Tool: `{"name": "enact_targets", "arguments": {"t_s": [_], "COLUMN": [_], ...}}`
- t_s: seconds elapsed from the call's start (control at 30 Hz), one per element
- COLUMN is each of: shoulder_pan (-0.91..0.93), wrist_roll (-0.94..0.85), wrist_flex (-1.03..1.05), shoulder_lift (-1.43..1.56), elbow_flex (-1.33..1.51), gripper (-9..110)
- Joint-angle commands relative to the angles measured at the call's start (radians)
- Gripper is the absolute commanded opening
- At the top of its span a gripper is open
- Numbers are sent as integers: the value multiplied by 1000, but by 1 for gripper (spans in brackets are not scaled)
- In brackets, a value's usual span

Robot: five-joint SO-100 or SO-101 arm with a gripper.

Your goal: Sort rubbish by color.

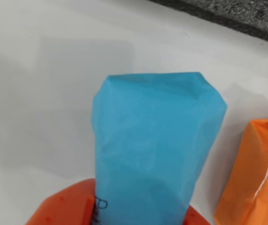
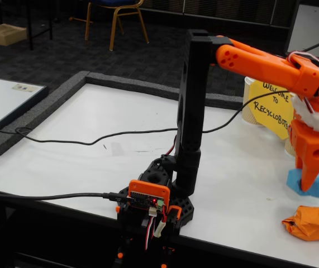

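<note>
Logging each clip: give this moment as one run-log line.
tool: down on crumpled blue paper wad, grip closed on it | crumpled orange paper wad: on white table, apart

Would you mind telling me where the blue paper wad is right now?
In the fixed view the blue wad sits on the white table at far right, between the gripper fingers, just beyond the orange wad and below the yellow sign.

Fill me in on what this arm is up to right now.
The orange arm is reaching down at the right side of the white table in the fixed view, its end effector lowered onto the blue paper wad. The wrist view shows the wad sitting between the fingers. The orange wad lies just beside it, untouched. No green wad is in view.
</note>
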Motion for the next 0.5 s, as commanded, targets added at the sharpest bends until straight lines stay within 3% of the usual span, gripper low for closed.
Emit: {"name": "enact_targets", "arguments": {"t_s": [0.0, 0.47], "shoulder_pan": [-54, -175], "wrist_roll": [46, 345], "wrist_flex": [5, -8], "shoulder_lift": [256, 769], "elbow_flex": [-123, 49], "gripper": [0, 0]}}
